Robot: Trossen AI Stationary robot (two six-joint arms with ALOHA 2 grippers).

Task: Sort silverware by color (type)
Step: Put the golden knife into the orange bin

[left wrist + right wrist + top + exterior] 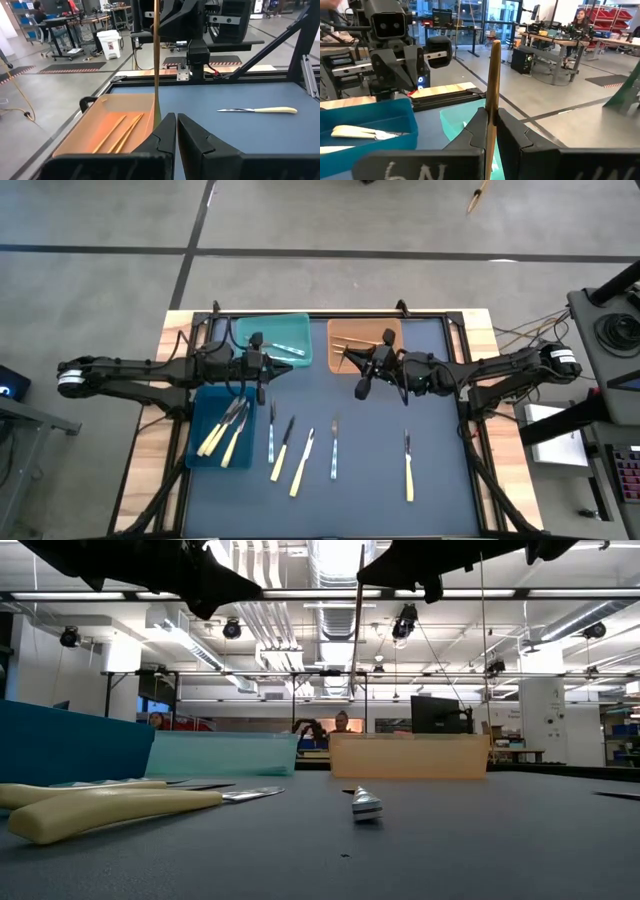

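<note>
Partly sorted: right end effector (361, 389) clamped on an orange utensil (492, 90) beside the orange bin (365, 340), left end effector (261, 386) closed, empty; five pieces (306, 450) remain on the worktop (430, 470) below them.

Three bins (273, 340); five utensils (305, 462) loose on mat.

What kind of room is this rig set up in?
Most likely a robotics lab or workshop: open ceiling ducts, workbenches with people seated at them, red parts bins, and another robot rig beyond the table.
</note>
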